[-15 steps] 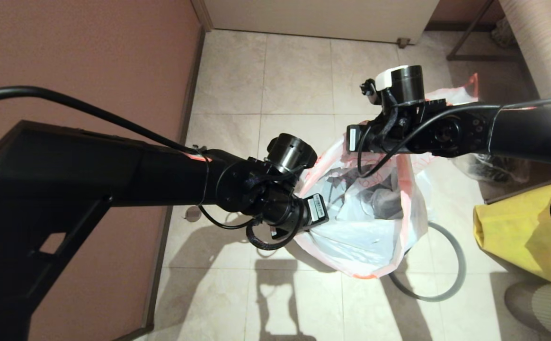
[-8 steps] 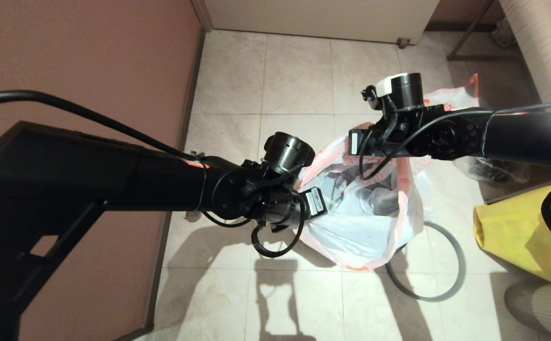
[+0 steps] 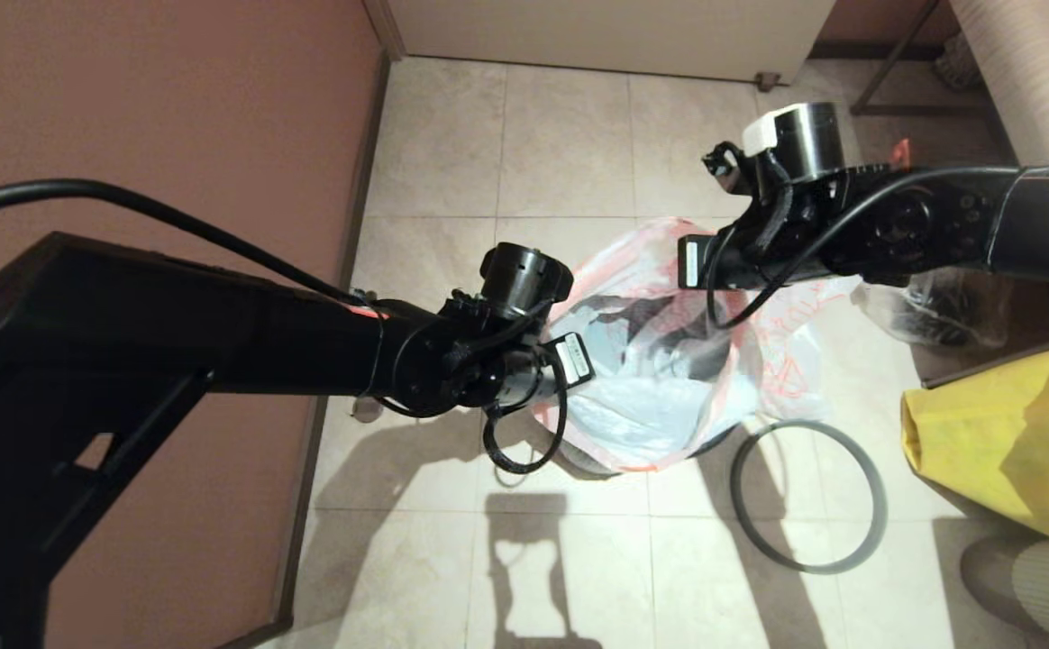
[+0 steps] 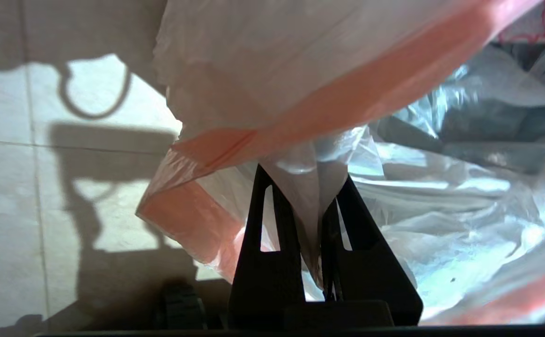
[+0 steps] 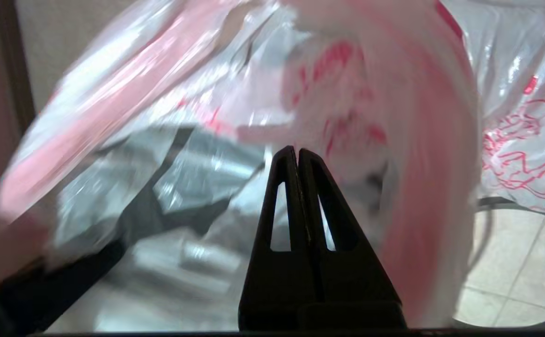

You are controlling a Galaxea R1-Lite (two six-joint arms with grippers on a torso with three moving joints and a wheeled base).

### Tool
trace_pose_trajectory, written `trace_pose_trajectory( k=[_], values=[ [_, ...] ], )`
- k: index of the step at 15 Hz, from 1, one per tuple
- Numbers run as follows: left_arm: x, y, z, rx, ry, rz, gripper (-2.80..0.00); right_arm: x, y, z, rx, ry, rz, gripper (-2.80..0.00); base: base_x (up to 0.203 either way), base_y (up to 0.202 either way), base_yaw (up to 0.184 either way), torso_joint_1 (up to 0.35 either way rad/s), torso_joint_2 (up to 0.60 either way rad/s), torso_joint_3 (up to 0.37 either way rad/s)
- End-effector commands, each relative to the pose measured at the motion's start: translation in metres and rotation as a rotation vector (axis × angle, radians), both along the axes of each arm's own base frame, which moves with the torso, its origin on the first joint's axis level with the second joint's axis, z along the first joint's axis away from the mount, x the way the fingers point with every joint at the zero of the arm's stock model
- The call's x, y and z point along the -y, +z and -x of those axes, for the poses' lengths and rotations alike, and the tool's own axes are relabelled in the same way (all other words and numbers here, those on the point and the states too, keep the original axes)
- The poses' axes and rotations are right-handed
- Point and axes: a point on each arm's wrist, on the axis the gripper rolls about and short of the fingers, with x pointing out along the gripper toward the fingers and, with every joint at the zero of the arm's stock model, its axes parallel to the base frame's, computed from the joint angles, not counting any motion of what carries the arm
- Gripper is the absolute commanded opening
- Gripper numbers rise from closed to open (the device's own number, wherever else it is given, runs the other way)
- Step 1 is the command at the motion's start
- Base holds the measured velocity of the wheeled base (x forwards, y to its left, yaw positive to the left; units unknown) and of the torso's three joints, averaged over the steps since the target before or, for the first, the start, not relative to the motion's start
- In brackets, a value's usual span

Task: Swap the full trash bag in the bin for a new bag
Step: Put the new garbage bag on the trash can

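Bags first: the full trash bag [image 3: 660, 379] now hangs higher and further left in the frame than a second ago, baring the whole grey ring [image 3: 808, 496] on the tiles at lower right. Left gripper [image 4: 317, 210] is clamped on its near edge; right gripper [image 5: 297, 154], jaws pressed together, seems to pinch the far rim. Yellow bag [image 3: 1002, 442] crowds the right edge; open floor [image 3: 560, 144] lies at top centre.

No text is coming through legibly anywhere. The thin white see-through plastic carrier bag [image 5: 520, 140] is showing red printed characters and line drawing, too crumpled to read. Small white stickers [image 3: 576, 359] on the black wrists are carrying illegible print.
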Motion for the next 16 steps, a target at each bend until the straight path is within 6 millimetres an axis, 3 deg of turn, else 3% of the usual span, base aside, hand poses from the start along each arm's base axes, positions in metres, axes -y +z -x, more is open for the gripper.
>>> trace_pose_trajectory(
  k=[1,3,6,9,10,11,14,16],
  values=[
    [-0.007,-0.016,-0.019,-0.026,0.042,-0.017,-2.80,-0.002,0.018,0.017,0.028,0.020,-0.015,-2.80,0.000,0.000,0.000,0.000,0.00,0.000],
    [-0.020,-0.026,-0.039,-0.033,0.095,-0.016,-2.80,-0.010,0.017,0.029,-0.028,0.039,-0.023,-2.80,0.000,0.000,0.000,0.000,0.00,0.000],
    [-0.050,-0.025,-0.072,-0.018,0.216,0.042,-2.80,-0.010,0.016,0.039,-0.095,0.031,-0.011,-2.80,0.000,0.000,0.000,0.000,0.00,0.000],
    [-0.072,-0.016,-0.085,0.002,0.284,0.077,-2.80,0.000,0.026,0.057,-0.101,0.025,-0.020,-2.80,0.000,0.000,0.000,0.000,0.00,0.000],
    [-0.073,-0.006,-0.080,0.015,0.285,0.089,-0.47,0.005,0.029,0.066,-0.102,0.027,-0.020,-2.80,0.000,0.000,0.000,0.000,0.00,0.000],
    [-0.073,0.004,-0.073,0.028,0.279,0.100,0.00,0.008,0.032,0.074,-0.103,0.028,-0.020,-2.80,0.000,0.000,0.000,0.000,0.00,0.000],
    [-0.066,0.041,-0.037,0.073,0.225,0.134,0.00,0.016,0.037,0.093,-0.108,0.029,-0.028,-2.80,0.000,0.000,0.000,0.000,0.00,0.000],
    [-0.055,0.051,-0.014,0.079,0.175,0.139,0.00,0.019,0.035,0.104,-0.124,0.033,-0.025,-2.80,0.000,0.000,0.000,0.000,0.00,0.000]
  ],
)
